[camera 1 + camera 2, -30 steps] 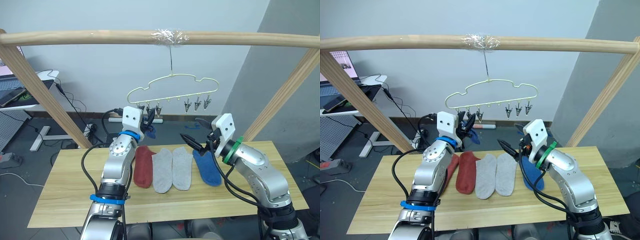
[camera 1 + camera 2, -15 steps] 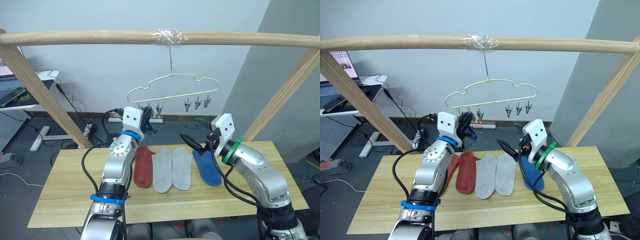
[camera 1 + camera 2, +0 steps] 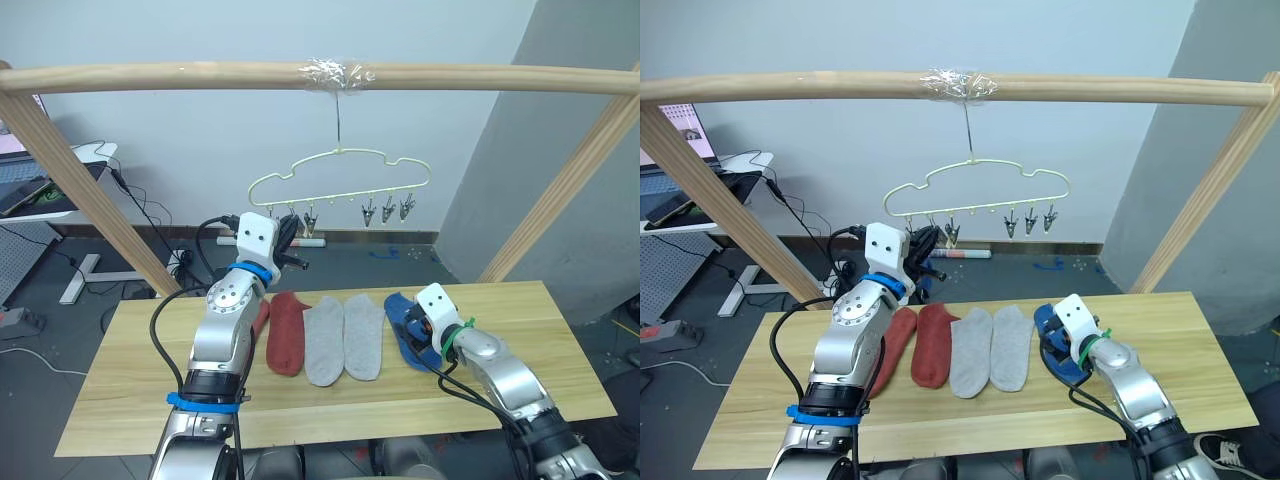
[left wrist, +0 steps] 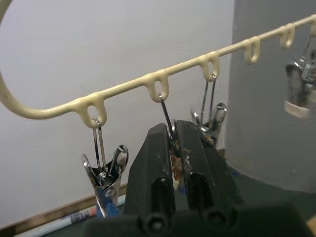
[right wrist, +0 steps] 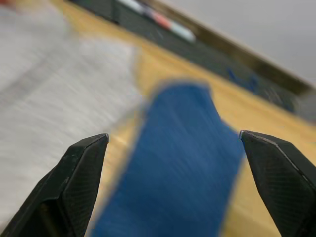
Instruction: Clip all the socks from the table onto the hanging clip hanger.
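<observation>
L pincer (image 4: 174, 163) is up at the clip hanger (image 3: 340, 172), centre-upper frame in the eye views, hung by its hook from the wooden pole (image 3: 200, 75). In L wrist view its black fingers (image 4: 153, 173) are clenched on a metal clip (image 4: 170, 148), second loop from the hanger's rounded end; another clip (image 4: 106, 170) dangles free just beside, more clips further along the wire. Can't tell if any sock is in that grip, something dark sits at the fingertips in the eye views but it's too small to read. R pincer (image 5: 173, 182) is low over the worktop (image 3: 130, 400), right of centre, fingers spread wide and released, grasping nothing; blue sock (image 5: 177, 163) lies flat betw. the two fingertips in R wrist view. Socks on worktop, in a row across the middle: rust-red sock (image 3: 883, 350) partly behind the L arm, second rust-red sock (image 3: 934, 345) next to it, then two light grey socks (image 3: 970, 350) side by side and touching, then the blue one at the right end under the R pincer. Bkgd: desk w/ laptop upper left of frame, cables on floor behind the worktop.
</observation>
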`<move>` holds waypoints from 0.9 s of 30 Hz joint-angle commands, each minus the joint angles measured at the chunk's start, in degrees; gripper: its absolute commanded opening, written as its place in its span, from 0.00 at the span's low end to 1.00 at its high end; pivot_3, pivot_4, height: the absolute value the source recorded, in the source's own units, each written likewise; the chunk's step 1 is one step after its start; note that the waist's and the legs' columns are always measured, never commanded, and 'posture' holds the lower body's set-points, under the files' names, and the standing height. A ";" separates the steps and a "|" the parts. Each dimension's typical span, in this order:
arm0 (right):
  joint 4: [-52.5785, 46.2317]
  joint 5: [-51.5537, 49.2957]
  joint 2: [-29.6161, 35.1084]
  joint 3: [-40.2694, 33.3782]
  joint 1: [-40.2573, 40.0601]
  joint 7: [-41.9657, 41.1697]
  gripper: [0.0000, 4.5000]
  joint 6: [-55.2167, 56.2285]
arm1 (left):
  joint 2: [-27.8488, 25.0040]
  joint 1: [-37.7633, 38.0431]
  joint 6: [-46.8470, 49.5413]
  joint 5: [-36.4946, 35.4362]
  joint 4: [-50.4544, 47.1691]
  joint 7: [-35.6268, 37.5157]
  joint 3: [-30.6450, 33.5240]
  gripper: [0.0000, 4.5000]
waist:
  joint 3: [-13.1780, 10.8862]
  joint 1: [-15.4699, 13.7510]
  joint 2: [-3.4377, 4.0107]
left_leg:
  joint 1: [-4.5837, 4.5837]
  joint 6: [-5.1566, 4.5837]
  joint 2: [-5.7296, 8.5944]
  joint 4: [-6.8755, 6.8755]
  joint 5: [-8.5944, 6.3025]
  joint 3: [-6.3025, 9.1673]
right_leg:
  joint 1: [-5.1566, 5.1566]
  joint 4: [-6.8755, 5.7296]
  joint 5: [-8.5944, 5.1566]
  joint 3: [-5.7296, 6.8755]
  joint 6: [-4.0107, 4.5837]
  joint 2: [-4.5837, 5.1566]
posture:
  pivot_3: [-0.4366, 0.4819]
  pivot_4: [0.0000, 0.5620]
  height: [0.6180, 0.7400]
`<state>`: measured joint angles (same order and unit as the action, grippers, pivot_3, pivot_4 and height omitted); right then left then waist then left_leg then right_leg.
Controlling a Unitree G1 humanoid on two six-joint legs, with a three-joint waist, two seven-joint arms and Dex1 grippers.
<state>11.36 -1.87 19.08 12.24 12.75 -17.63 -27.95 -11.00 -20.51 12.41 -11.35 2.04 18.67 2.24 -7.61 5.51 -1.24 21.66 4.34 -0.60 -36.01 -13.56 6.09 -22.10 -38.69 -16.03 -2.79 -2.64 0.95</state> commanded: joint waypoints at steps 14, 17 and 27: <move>23.16 0.39 -5.56 -5.20 6.05 -1.25 0.85 4.38 | -0.48 0.97 1.89 -0.55 -4.85 -0.77 1.34 0.00 | 0.02 -0.40 0.01 | -0.73 -0.16 0.00 0.01 0.10 0.01 | 0.66 -0.13 -0.11 -0.03 -0.10 -0.03 | 0.41 0.18 1.00; 20.91 -1.09 -5.45 -6.60 4.58 -2.82 0.63 3.20 | -0.54 0.98 1.95 -0.65 -4.79 -0.80 1.53 0.00 | 0.03 -0.49 0.00 | -0.84 -0.16 0.00 -0.01 0.10 0.02 | 0.80 -0.11 -0.13 -0.01 -0.10 -0.03 | 0.41 0.18 1.00; 2.69 -2.53 -0.66 -6.34 -3.53 -10.79 0.00 2.08 | 1.00 0.26 18.11 -16.01 -5.98 2.29 6.60 0.00 | 0.01 -0.48 0.03 | -0.79 -0.14 -0.01 0.04 0.09 0.02 | 0.75 -0.04 -0.15 -0.01 -0.12 -0.03 | 0.39 0.19 1.00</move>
<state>18.93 -3.72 17.57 5.00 9.74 -26.12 -25.17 -10.58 -19.66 24.93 -22.16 -2.69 20.79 6.35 -7.59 5.02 -1.21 20.88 4.19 -0.61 -35.97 -13.47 6.10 -21.36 -38.71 -16.18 -2.81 -2.76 0.92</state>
